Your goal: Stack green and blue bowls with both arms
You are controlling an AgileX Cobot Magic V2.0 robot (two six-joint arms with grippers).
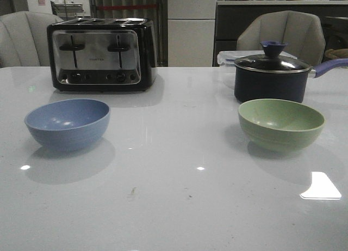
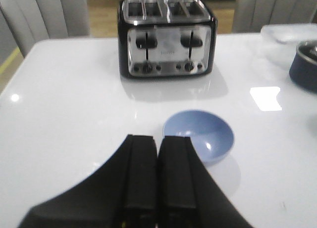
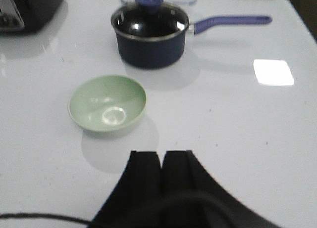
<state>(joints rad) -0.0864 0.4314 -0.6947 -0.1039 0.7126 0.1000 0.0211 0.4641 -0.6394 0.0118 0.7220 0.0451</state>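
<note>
The dusty blue bowl (image 1: 67, 123) stands upright and empty at the left of the white table. The pale green bowl (image 1: 281, 123) stands upright and empty at the right, just in front of the navy pot. Neither arm shows in the front view. In the left wrist view my left gripper (image 2: 158, 138) is shut and empty, held above the table short of the blue bowl (image 2: 199, 136). In the right wrist view my right gripper (image 3: 162, 153) is shut and empty, above the table short of the green bowl (image 3: 108, 104).
A black and chrome toaster (image 1: 101, 54) stands at the back left. A dark navy pot (image 1: 272, 75) with a glass lid and a long handle stands at the back right, a clear plastic box behind it. Chairs stand beyond the table's far edge.
</note>
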